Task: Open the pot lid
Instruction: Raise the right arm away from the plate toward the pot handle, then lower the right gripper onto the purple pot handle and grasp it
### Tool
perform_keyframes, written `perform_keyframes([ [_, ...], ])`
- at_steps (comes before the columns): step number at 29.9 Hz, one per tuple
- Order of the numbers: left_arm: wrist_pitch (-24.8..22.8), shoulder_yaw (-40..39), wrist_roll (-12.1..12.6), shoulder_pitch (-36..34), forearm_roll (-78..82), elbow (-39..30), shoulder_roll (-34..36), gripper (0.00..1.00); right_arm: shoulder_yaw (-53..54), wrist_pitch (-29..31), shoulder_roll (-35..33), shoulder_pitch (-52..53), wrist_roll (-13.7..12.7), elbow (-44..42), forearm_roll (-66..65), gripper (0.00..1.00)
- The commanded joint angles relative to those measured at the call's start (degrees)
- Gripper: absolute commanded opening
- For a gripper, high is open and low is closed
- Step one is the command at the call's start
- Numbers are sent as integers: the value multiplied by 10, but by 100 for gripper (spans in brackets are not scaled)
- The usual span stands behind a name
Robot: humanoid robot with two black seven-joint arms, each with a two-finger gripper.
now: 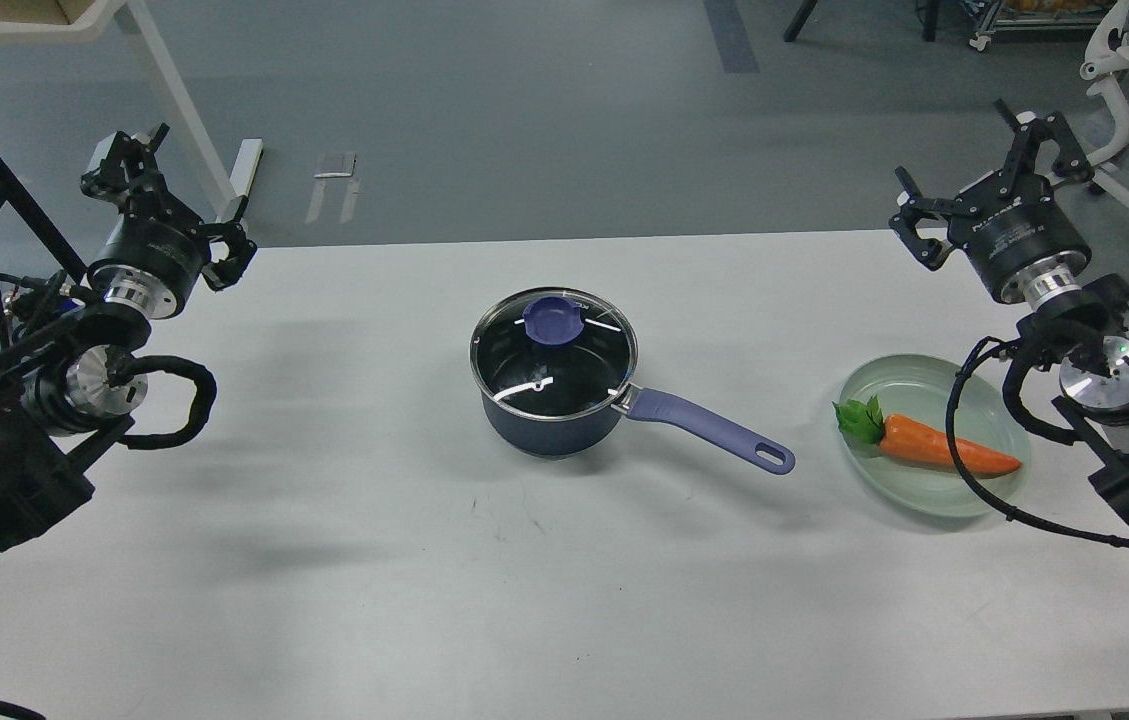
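The left claw (186,205) is raised over the far left corner of the white tabletop (344,560), its wrist bent so the fingers point up and away. Its two black fingers stand spread apart with nothing between them.

Well to the right of that claw, and nearer the camera, sits one pot (549,420): a small dark navy saucepan with a steel rim. Its one long periwinkle handle (709,428), matte and smooth with a hole at the end, points right and toward the near edge. One lid (554,350), a round clear glass disc rimmed in steel, lies seated on the pot, with one periwinkle knob (552,318) at its centre.

Farther right lies one pale green glass plate (964,500), shallow and round, carrying one glossy orange carrot (944,447) with green leaves. A black cable crosses over it.

The right claw (974,170) hangs above the far right corner, beyond the plate and well apart from the pot. Its fingers are splayed wide and grip nothing, the silver wrist ring angled down toward the arm.
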Motion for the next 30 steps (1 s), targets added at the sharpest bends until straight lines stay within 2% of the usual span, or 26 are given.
perform_keyframes([
  [1, 8, -2, 2, 0, -4, 3, -3, 100, -80, -9, -55, 64, 0, 22, -2, 100],
  [2, 9, -2, -7, 0, -5, 4, -4, 100, -100, -9, -67, 81, 0, 26, -2, 100],
  [7, 6, -2, -2, 0, -6, 1, -2, 100, -209, -10, -110, 168, 0, 47, -25, 100],
  [12, -9, -1, 4, 0, -3, 0, 8, 100, -375, -16, -151, 290, 0, 121, -150, 100],
  [17, -8, 5, 4, -1, -2, -1, 8, 100, -482, -17, -162, 392, 0, 167, -254, 100],
  [21, -6, 6, 12, -2, -1, -9, 6, 100, -574, -22, -147, 465, 0, 211, -367, 99],
  [30, -16, 7, 16, -9, 3, -11, 15, 100, -744, -77, -40, 536, 1, 284, -538, 99],
])
